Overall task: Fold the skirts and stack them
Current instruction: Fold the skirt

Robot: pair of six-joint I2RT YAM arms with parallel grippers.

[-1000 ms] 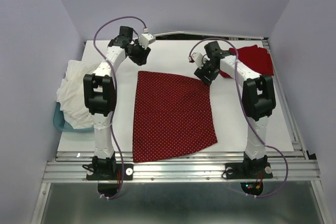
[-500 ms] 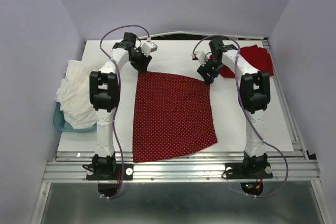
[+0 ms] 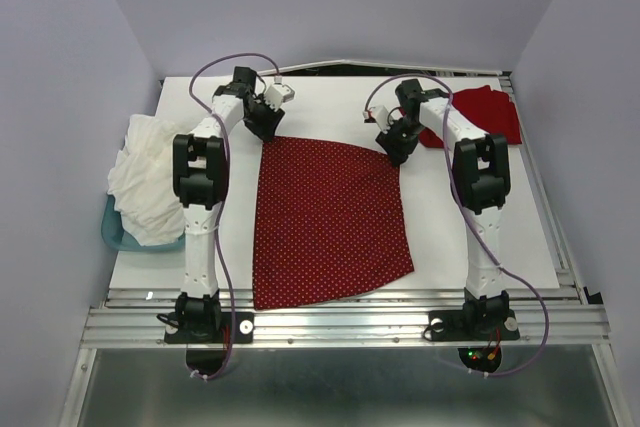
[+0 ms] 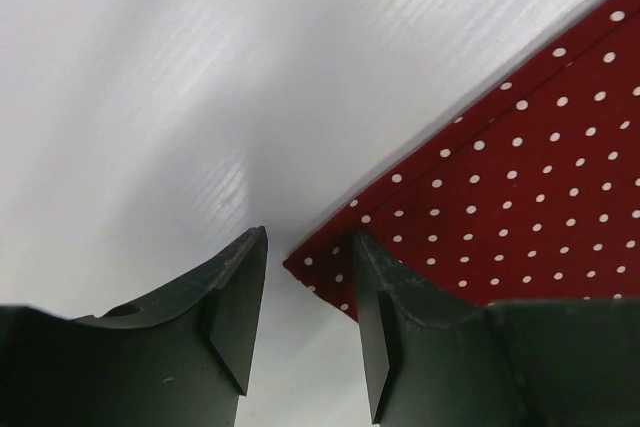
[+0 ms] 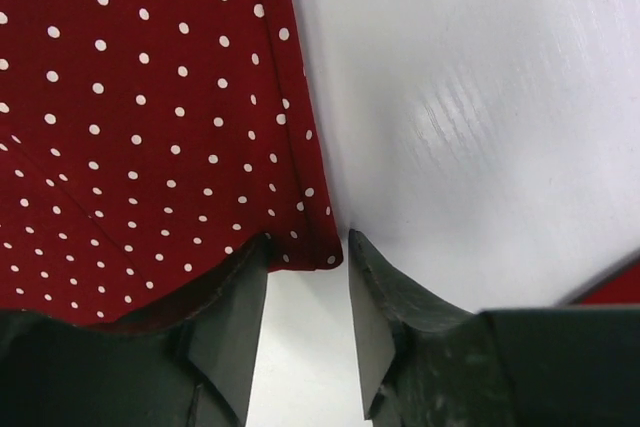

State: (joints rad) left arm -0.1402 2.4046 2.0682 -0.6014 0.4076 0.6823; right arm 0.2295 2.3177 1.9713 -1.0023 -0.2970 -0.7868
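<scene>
Left end effector [image 4: 308,267], half open, straddles the 11 o'clock corner of the dotted skirt [image 3: 330,217] without gripping it. Right end effector [image 5: 305,267] does likewise at 1 o'clock.

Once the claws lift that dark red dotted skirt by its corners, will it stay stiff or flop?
Probably flop: the dark red, white-dotted cloth skirt lies thin and flat on the white table, hugging it. Likely light too, since its hemmed edge barely rises off the surface. It may slide easily on that glossy tabletop.
</scene>
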